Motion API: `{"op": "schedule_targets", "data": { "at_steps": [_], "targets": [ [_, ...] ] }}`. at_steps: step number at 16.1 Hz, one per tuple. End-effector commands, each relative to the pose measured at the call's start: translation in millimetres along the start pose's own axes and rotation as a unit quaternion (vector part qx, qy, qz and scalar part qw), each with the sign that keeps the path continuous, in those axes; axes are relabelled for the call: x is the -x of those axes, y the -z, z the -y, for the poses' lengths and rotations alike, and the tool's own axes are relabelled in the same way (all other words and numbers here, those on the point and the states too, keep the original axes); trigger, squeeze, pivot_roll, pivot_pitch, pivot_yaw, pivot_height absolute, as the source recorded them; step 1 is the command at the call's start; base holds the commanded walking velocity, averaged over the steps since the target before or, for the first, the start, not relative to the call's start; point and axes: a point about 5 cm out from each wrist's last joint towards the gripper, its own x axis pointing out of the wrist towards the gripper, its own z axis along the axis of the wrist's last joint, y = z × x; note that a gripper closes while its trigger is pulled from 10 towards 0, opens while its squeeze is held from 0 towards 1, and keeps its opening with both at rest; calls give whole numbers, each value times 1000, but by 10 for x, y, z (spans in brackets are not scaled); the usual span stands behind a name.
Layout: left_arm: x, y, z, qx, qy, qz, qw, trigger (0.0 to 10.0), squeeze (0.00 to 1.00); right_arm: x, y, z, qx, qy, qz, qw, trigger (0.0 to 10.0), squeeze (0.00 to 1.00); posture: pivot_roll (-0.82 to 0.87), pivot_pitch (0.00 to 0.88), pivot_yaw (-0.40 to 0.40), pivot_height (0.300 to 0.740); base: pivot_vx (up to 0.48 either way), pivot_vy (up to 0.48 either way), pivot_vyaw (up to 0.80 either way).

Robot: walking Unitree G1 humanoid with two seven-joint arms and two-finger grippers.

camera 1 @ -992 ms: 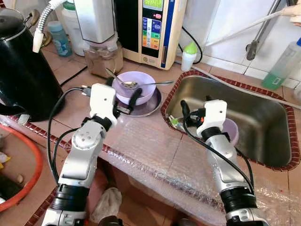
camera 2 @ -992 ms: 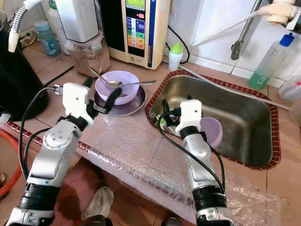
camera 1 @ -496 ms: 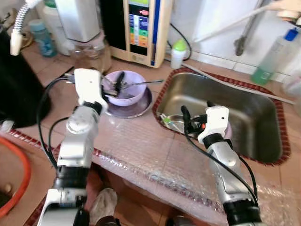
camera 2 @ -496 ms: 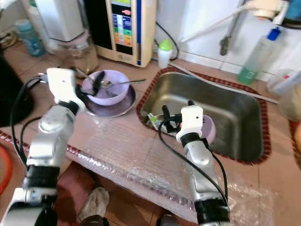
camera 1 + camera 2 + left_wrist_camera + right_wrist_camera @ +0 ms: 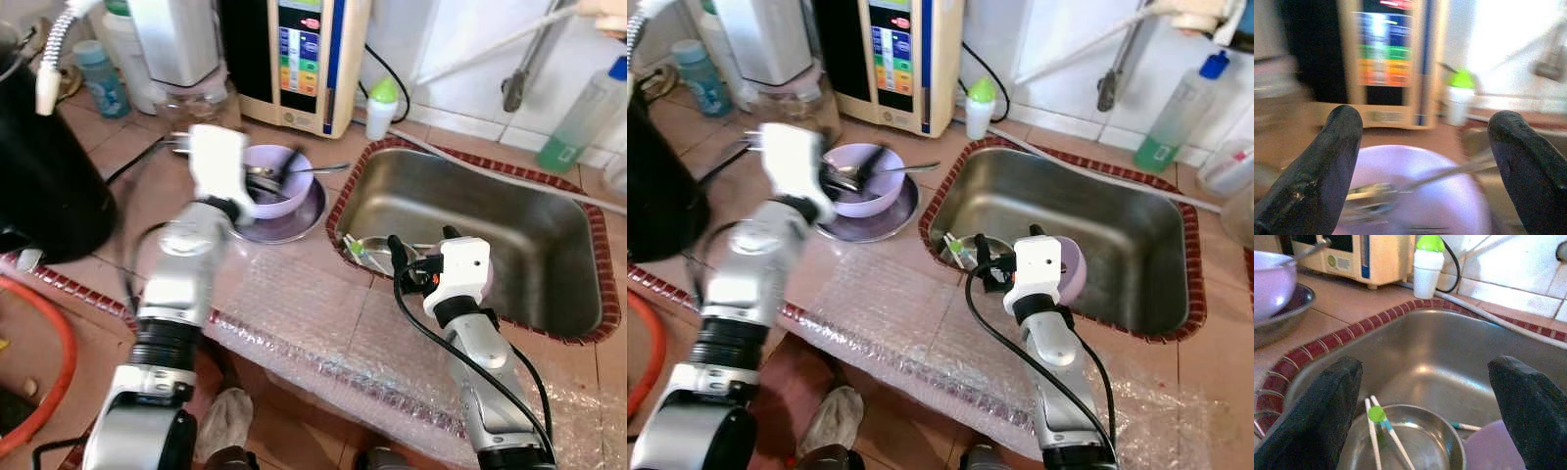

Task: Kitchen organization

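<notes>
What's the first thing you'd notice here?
The purple bowl with a metal spoon, sitting on the tiled counter, with the left gripper open right over it. Next, the steel sink, where the right gripper hangs open above a small metal bowl holding chopsticks.

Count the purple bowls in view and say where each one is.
2. One purple bowl sits on a plate on the counter, left of the sink. The other bowl is inside the sink, partly hidden behind the right arm. More may be hidden.
</notes>
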Motion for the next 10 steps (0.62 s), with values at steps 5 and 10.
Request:
{"op": "schedule_targets", "data": {
  "at_steps": [5,10],
  "targets": [
    [-60,146,307,-116,115,-33,986,10000,0,56,-26,-1,-25,5,-12,1000,10000,0,-121,57,51,740,0,0,0],
    [-215,213,206,-210,114,-54,969,10000,0,173,-44,34,-24,11,-19,999,10000,0,-167,87,64,740,0,0,0]
  ]
}}
